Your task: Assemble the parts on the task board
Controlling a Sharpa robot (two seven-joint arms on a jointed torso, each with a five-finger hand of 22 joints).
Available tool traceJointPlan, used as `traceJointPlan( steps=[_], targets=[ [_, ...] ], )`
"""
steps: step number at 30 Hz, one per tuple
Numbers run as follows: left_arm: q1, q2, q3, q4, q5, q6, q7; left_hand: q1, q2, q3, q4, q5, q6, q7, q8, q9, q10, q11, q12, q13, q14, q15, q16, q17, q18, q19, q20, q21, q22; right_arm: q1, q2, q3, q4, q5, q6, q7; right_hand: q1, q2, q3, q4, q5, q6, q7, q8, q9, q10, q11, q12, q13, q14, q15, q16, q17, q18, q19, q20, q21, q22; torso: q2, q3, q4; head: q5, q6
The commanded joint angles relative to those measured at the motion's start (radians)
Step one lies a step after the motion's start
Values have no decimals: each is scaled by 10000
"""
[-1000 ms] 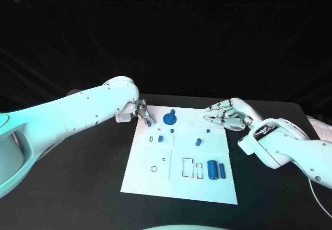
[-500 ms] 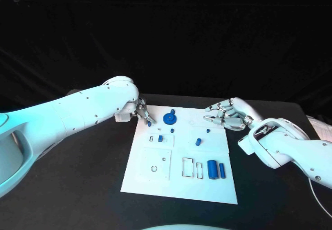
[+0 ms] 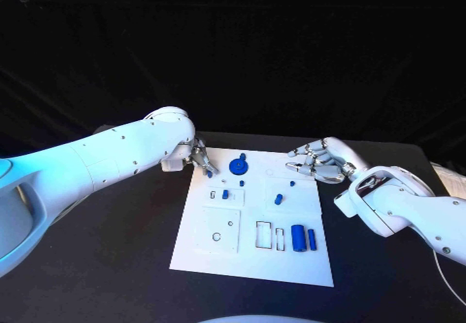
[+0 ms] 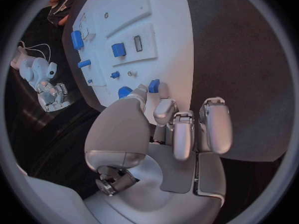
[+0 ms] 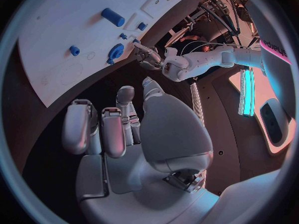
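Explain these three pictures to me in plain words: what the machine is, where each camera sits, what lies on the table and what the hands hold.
This is a robot with two white arms, each ending in a silver hand. One picture looks down from its head; the two round ones come from cameras at its wrists, behind each hand. On the black table lies a white board with small blue parts on it: a round one near the far edge and two pieces lying flat near the front. The left hand hovers over a small blue piece at the board's far corner. The right hand hovers by the board's other far corner, fingers curled, holding nothing.
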Motion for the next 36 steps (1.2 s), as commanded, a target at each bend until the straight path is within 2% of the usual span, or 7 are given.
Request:
traceJointPlan(
  steps=[1,9,12,17,20,25,36],
  targets=[
    [-2,13,2,15,32,136,25,119,247,83,-28,-30,59,-1,46,30,71,-1,46,12,1072,-87,30,2635,-137,46,-31,55,617,-9,15,1,2,-17,124,20,14,120,-68,19,31,79,23,62,-10,-62,-23,0,-9,549,-1,-67,340,7,-47,-16,-56,-6,3,3,4,2,-2],
    [-5,22,2,3,165,-56,123,1376,812,1135,-571,42,-135,-90,0,73,22,-88,-26,-43,1072,-168,30,2635,-128,35,-103,13,617,-10,23,0,-1,-10,127,27,13,130,-78,20,31,82,22,63,-10,-43,-24,41,15,552,-1,-62,349,6,-45,-17,-55,-3,7,0,1,11,-13],
    [-6,24,1,0,196,-143,164,1797,857,1733,-862,65,-260,-70,-43,79,-30,-82,-100,-99,1072,-173,30,2635,-121,16,-120,-28,593,-11,26,0,-5,-7,132,10,11,134,-80,22,32,84,21,65,-9,-40,-24,46,18,552,-1,-62,348,5,-44,-17,-54,-1,6,4,1,12,-10],
    [-7,-4,0,12,298,-244,258,1668,304,3801,-1265,353,-392,83,80,252,-31,21,-231,-218,1072,-63,30,2635,-112,-2,-50,-91,598,-15,33,-2,-18,-7,138,-46,20,194,-95,26,113,93,19,70,-8,-47,-26,46,2,546,-3,-87,322,9,-53,-17,-68,-19,-7,9,-7,28,-9],
    [-7,-60,-1,68,368,-328,334,1362,48,4485,-1443,334,-423,70,181,361,3,13,-226,-226,1072,-59,30,2635,-110,2,-36,-105,616,-17,36,-3,-23,-7,153,-57,27,205,-102,24,143,94,19,70,-8,-52,-27,45,-4,544,-3,-93,316,10,-57,-18,-73,-27,-9,7,-2,42,6],
    [-7,-375,9,518,532,-844,533,1109,-67,4913,-1577,354,-414,45,287,457,41,10,-203,-213,1072,-71,30,2635,-111,2,-25,-124,624,-19,41,-5,-30,-7,196,-84,44,222,-118,16,210,94,19,69,-9,-81,-27,9,-40,534,-3,-128,275,17,-74,-18,-94,-61,-17,22,0,60,24],
    [1,-1586,17,2482,712,-2080,787,744,-240,5472,-1792,353,-372,5,443,587,112,-20,-166,-196,1072,-86,30,2635,-121,34,-36,-100,687,-19,19,-10,-39,-7,221,-129,65,240,-152,9,333,93,23,68,-11,-114,-25,-15,-72,525,0,-151,255,24,-97,-16,-121,-102,-17,23,45,71,32]
  ],
)
